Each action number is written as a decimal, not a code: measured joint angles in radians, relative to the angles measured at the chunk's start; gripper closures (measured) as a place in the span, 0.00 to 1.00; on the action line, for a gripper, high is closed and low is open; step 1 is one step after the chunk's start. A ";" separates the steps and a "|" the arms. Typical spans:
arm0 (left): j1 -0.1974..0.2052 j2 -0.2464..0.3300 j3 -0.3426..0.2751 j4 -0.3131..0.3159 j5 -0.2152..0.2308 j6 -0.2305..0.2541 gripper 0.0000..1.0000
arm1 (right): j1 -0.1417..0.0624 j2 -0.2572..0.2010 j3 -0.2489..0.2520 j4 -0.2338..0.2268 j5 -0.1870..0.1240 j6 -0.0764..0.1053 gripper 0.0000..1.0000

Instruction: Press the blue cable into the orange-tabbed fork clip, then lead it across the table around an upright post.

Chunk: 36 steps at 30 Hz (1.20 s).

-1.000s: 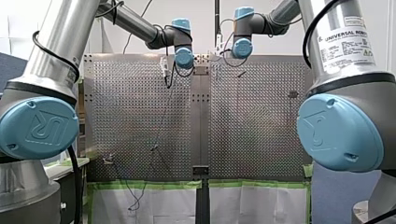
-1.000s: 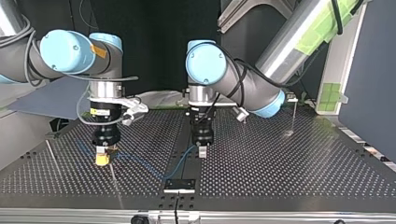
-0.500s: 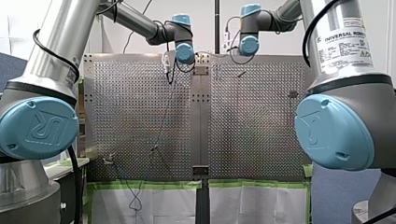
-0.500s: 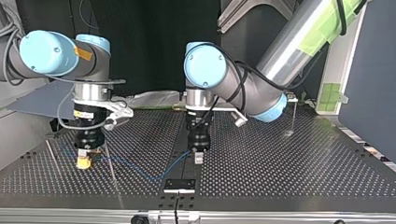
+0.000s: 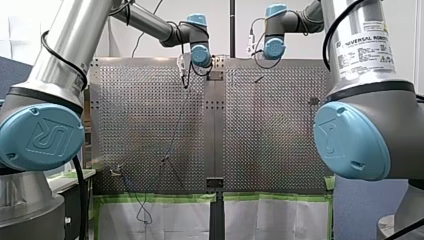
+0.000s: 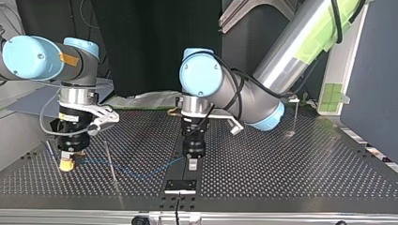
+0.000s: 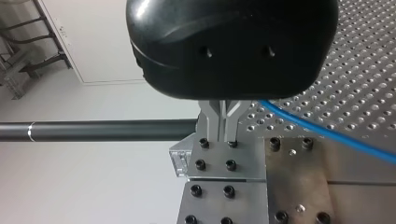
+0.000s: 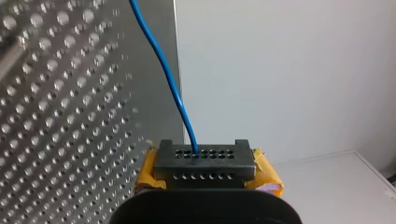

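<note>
Dark perforated table (image 6: 291,178); blue cable (image 6: 136,174) trails across it; small black plate (image 6: 180,185) on its middle seam.

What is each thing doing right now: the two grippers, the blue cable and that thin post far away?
blue cable: held at two spots, sagging loosely between the grippers.
left gripper: shut on the blue cable.
right gripper: shut on the dark block the blue cable runs into, yellow pads showing.
upright post: standing alone, no cable round it.
</note>
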 joint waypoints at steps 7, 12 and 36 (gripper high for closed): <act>-0.003 -0.015 0.024 -0.009 0.008 -0.006 1.00 | -0.034 -0.001 0.000 0.004 -0.001 -0.001 1.00; -0.022 -0.047 0.058 -0.040 0.008 -0.008 1.00 | -0.058 -0.001 0.000 0.006 -0.001 -0.004 1.00; -0.065 -0.188 0.280 -0.116 0.044 -0.045 1.00 | -0.144 0.008 0.001 0.007 -0.013 0.001 1.00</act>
